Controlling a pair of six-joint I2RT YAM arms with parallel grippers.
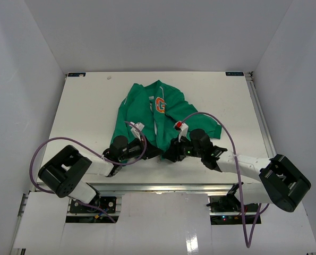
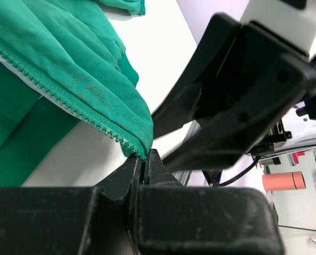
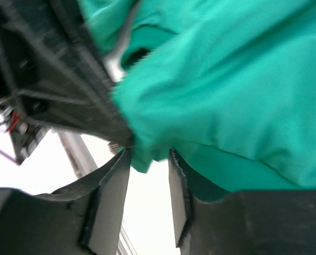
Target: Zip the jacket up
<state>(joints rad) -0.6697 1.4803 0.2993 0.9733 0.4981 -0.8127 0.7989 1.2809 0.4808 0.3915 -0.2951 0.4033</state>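
The green jacket (image 1: 158,114) with an orange "G" emblem lies crumpled on the white table, its hem toward the arms. My left gripper (image 1: 148,151) is at the hem. In the left wrist view it (image 2: 143,157) is shut on the bottom corner of one front edge, where the green zipper teeth (image 2: 67,101) end. My right gripper (image 1: 170,153) is right beside it at the hem. In the right wrist view it (image 3: 147,162) is open, with a corner of green fabric (image 3: 211,79) hanging between its fingertips (image 3: 115,175). That view is blurred. The zipper slider is hidden.
The two grippers are almost touching: the right gripper's black body (image 2: 242,95) fills much of the right half of the left wrist view. The table's near edge (image 1: 163,186) lies just in front of them. White walls enclose the table. Purple cables (image 1: 205,117) loop over both arms.
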